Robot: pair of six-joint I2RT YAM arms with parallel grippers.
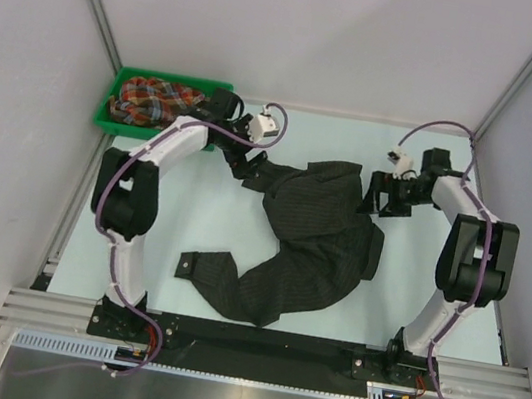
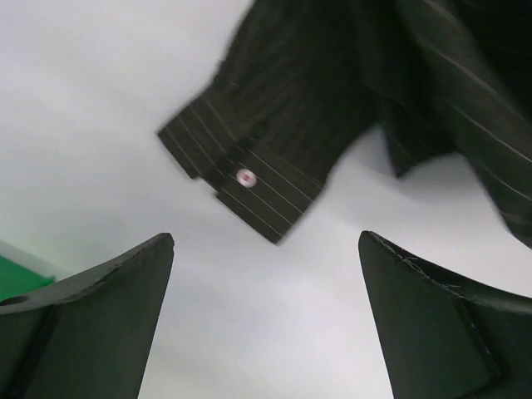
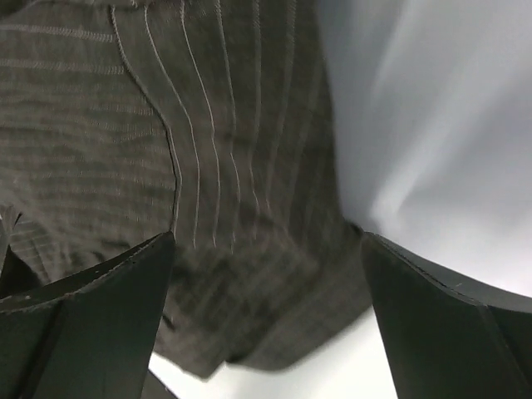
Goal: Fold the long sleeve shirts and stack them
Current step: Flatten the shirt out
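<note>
The black pinstriped shirt (image 1: 305,241) lies crumpled across the middle of the table, one sleeve trailing to the near left. Its other sleeve's cuff (image 2: 241,179), with a pale button, lies just ahead of my left gripper (image 1: 243,168), which is open and empty above the bare table. My right gripper (image 1: 379,199) is open over the shirt's right edge (image 3: 241,241), with fabric below the jaws but not held. The plaid shirt (image 1: 155,101) lies bunched in the green bin (image 1: 111,102) at the far left.
The green bin's corner (image 2: 17,278) shows at the left of the left wrist view. Grey walls and metal frame posts enclose the table on three sides. A rail runs along the near edge behind the arm bases.
</note>
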